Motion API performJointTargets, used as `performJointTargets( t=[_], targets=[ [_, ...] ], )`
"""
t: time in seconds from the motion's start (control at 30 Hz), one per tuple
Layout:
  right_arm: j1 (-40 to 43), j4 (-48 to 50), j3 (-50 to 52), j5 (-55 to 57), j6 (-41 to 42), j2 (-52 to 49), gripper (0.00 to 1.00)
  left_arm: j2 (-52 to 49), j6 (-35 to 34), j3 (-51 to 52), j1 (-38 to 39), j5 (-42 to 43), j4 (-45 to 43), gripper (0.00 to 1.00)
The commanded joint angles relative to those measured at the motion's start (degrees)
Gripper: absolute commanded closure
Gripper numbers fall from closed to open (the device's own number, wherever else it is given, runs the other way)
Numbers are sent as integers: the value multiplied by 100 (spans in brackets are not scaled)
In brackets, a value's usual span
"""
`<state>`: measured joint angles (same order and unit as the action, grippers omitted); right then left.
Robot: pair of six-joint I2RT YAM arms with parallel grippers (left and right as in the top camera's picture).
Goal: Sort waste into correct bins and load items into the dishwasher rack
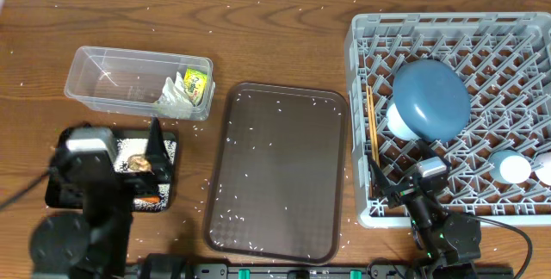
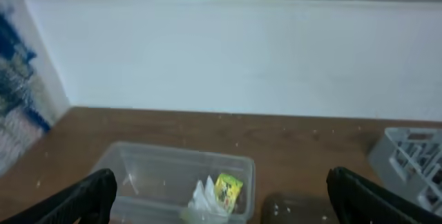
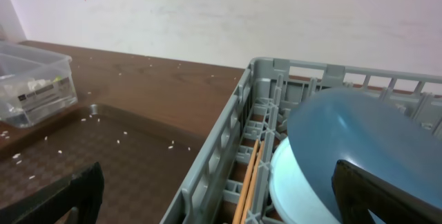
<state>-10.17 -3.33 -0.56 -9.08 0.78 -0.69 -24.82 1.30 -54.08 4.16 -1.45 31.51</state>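
Both arms reach out over the table from its near edge. The left gripper point(image 2: 221, 182) and the right gripper point(image 3: 217, 175) are spread fully wide, and neither holds anything. By the look of it the sorting is mostly done. The paper point(image 1: 183, 89) lies in the tub point(image 1: 103, 77), and the lump point(image 1: 138, 165) and carrot point(image 1: 151, 200) are on the black tray point(image 1: 169, 184) under the left arm. The plate point(image 1: 430, 98), bowl point(image 1: 399, 124), chopsticks point(image 1: 372, 124) and two cups point(image 1: 515, 169) are in the rack point(image 1: 362, 72). What is left loose is the rice point(image 1: 277, 103), sprinkled over the brown tray point(image 1: 284, 176) and the wood around it. That tray lies between the arms, off to the right of the left gripper and to the left of the right one, with its long side running away from the robot. The right gripper hangs at the rack's near left corner, just beside the tray's edge, so I'd judge it slightly the nearer. The left has the black tray directly below it, which I'd guess is where the food waste goes. Grains that small will be awkward for either pair of fingers.
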Motion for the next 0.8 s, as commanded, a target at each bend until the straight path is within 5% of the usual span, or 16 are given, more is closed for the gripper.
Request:
performJointTargets(
  t=[0.0, 0.43, 0.77],
  targets=[
    [79, 9, 26, -31, -83, 20, 1, 505, 407, 730, -42, 256, -332, 2],
    [79, 9, 26, -31, -83, 20, 1, 2435, 404, 2942, -42, 258, -1582, 2],
    [79, 7, 26, -31, -85, 20, 1, 2472, 404, 4146, -39, 365, -2562, 2]
  ],
)
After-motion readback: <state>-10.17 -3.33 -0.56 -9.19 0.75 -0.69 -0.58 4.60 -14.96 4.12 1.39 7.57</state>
